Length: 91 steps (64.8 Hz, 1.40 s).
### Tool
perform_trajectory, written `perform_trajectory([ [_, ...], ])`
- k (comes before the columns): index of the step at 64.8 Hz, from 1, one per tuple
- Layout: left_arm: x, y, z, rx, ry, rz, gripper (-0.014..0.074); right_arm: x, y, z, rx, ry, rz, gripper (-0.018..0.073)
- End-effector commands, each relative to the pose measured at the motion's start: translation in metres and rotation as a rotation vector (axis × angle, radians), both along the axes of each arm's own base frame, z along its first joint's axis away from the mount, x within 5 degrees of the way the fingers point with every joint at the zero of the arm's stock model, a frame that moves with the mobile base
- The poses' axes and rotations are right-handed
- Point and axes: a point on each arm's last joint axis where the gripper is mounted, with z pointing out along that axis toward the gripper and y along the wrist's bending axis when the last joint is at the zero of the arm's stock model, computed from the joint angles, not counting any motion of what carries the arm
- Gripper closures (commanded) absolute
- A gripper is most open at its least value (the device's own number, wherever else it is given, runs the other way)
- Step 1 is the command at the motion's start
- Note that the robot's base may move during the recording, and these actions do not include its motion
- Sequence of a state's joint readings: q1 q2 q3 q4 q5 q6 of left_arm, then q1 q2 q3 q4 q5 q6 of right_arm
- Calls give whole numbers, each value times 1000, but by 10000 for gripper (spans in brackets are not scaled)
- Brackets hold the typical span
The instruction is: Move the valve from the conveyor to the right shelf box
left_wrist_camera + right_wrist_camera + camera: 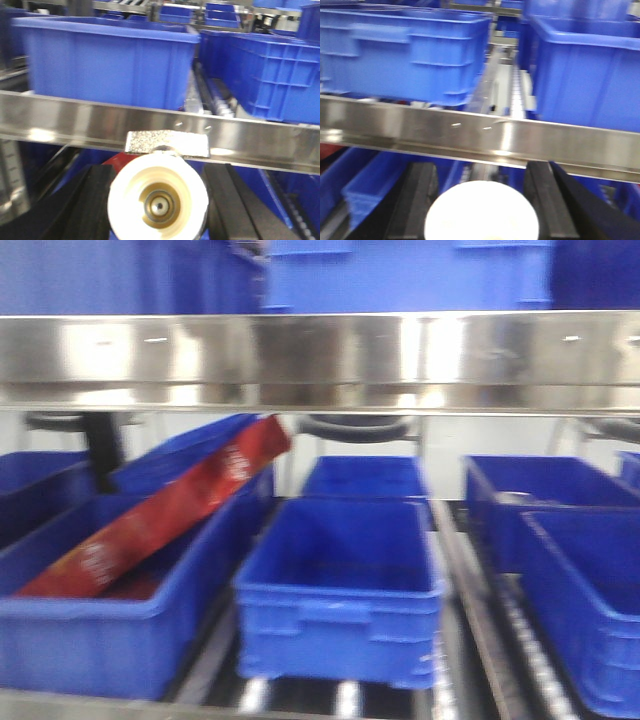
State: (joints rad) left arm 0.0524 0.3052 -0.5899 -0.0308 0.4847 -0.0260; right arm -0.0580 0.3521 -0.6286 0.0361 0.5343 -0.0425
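Left wrist-mounted view is showing us the valve (158,200), white-bodied with a brass bore, a speckled metal tab on top and a red packet behind it. It is sitting between the black fingers (95,205) of the left gripper (159,202). They are pressing in on both its sides, so we are reading the grip as closed on it, bore facing the camera and tab free above.

It is hanging just short of the shelf's steel rail (75,117) and low against it. We are judging that it needs lifting over that front edge before any box can take it. The conveyor is not appearing in any view.

In the right wrist-mounted view the right gripper (480,200) is flanking a blurred white round shape (481,215). We cannot tell what it is, or whether the fingers are clamping it.

From the front, the right boxes (560,570) at the shelf's right edge are lying open. The left box (90,640) is holding a leaning red packet (160,505), so we are judging the right side as the target.
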Motion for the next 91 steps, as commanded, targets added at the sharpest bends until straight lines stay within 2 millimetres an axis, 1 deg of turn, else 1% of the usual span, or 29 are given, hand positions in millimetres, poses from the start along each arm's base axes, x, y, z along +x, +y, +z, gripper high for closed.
perform_trajectory([
  [1,-1,0,8,-4,-70,0,708,-1,0,10,-15,-93,-5,720],
  [91,-1,0,8,-4,-70,0,708,-1,0,10,-15,-93,-5,720],
])
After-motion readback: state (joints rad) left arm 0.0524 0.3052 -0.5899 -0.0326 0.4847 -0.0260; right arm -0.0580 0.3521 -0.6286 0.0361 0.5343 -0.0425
